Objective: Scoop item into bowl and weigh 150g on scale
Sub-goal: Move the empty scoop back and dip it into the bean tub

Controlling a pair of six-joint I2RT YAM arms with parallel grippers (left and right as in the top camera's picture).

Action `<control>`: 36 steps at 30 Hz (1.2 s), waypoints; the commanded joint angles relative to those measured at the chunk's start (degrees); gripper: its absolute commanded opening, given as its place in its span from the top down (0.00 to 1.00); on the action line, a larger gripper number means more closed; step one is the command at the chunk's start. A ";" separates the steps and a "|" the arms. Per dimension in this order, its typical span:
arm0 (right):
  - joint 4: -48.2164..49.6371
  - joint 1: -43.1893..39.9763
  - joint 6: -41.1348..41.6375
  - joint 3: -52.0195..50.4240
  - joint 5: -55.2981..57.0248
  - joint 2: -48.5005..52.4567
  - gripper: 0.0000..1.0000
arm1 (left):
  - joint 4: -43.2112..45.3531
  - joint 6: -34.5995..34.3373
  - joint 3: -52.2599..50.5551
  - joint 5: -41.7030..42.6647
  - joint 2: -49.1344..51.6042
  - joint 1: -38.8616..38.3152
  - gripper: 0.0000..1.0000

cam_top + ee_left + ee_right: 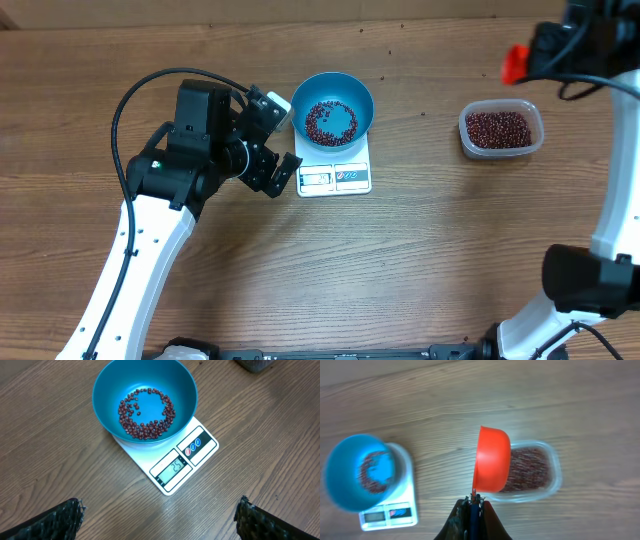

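Right wrist: right tool (472, 502) pinches the orange scoop (492, 460), tipped sideways, raised near tub (540, 467).

The table (420, 260) is brown wood-grain, with the grain running left to right across the overhead view, and it fills nearly the whole frame. Two things lie directly on it. The scale (335, 177), flat, white and rectangular, sits a little above centre, its display and label strip along its lower edge. The tub (464, 130), clear plastic with rounded corners, sits at upper right, well apart from the scale, with bare wood between them. A few tiny dark specks (424, 113) dot the wood near the top; what they are cannot be told.
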 commanded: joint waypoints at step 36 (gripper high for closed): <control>30.71 -5.29 -0.79 -41.57 -5.16 -0.48 0.96 | 0.17 -0.37 -0.22 0.46 0.31 0.24 0.01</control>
